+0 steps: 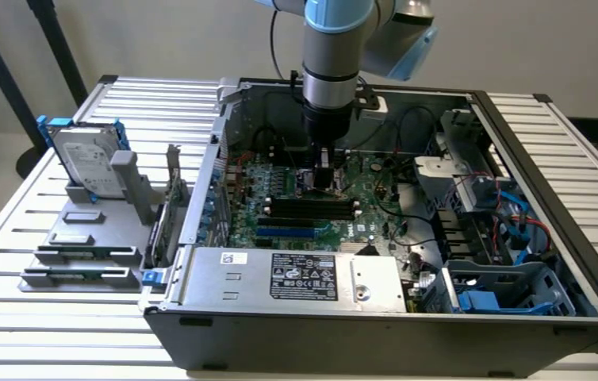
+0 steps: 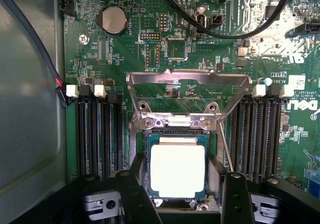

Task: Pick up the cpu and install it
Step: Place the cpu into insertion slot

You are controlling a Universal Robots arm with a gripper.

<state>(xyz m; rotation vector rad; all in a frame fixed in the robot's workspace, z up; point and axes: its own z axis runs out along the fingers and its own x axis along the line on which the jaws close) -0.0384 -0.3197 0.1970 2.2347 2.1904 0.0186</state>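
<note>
Down inside the open computer case on the bench, the arm is reaching straight onto the motherboard, and the gripper is hanging low over the middle of it.

- Through the wrist view I am looking at the cpu. It is lying flat and square inside the socket, silvery top up, green rim showing evenly around it.
- The gripper is straddling the chip. Its two dark fingers are standing spread, one on either side. On one side I am seeing socket parts between finger and chip, so I am reading the fingers as open and not clamping anything.
- The metal clamp frame is standing lifted off the socket, hinged back toward the rest of the board, not pressing on the chip.
- A thin lever is running beside the socket. I cannot tell whether it is hooked.
- Memory slots are flanking the socket on both sides, and a coin battery is sitting further up the board.
- Outside the case, at the exterior view's left, a hard drive is standing in its blue bracket on a grey holder, well apart from the work.

My judgement: the pick-up and the placing are looking done, with the chip resting in its seat. The locking part is not yet done, since the frame is up and nothing is holding the chip down.
</note>
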